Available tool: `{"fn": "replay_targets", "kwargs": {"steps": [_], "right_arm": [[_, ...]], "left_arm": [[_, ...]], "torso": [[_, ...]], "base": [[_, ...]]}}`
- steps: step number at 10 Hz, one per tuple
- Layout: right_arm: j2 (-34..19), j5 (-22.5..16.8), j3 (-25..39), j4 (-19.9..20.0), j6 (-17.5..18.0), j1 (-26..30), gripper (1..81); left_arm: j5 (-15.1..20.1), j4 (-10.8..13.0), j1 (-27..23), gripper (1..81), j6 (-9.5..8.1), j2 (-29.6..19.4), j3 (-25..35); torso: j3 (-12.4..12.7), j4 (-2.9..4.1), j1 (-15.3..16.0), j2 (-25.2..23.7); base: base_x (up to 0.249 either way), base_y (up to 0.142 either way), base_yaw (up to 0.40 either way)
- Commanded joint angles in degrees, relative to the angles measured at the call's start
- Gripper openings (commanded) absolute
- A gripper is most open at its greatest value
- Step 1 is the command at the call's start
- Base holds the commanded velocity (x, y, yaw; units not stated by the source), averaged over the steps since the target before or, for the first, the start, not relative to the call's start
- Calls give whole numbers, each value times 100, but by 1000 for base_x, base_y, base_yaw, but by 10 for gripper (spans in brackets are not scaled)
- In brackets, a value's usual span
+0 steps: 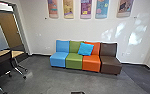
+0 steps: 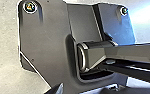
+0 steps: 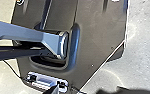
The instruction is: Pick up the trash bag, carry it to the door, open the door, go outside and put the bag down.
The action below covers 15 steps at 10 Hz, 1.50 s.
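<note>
Prob. this is driving step, so next move needs clearance from sofa [image 1: 91, 62] and chair [image 1: 17, 53] left of it; L tool [image 2: 91, 90] and R tool [image 3: 91, 90] state, I can't tell.

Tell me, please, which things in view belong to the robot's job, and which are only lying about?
For the job:
- wooden door, though maybe not the one meant
- dark shape, right wrist view: possibly the bag, unclear

Just there:
- blue cushion
- row of coloured seats
- wall posters
- chair
</note>
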Motion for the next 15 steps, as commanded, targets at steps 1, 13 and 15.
{"fn": "replay_targets", "kwargs": {"steps": [1, 13, 15], "right_arm": [[-59, -300, 5, 18, 13, 204, 811], [-59, -300, -4, -26, 4, 230, 811], [-59, -300, -4, -35, 4, 230, 811]], "left_arm": [[331, -19, -177, 811, 2, 24, 12], [331, -27, -168, 811, -7, 6, 12], [331, -19, -151, 811, -7, 15, 12]], "torso": [[0, 0, 0, 0], [0, 0, 2, 0], [0, 0, -1, -2]], "base": [[150, 0, 0], [149, -51, 0], [142, 0, 0]]}}
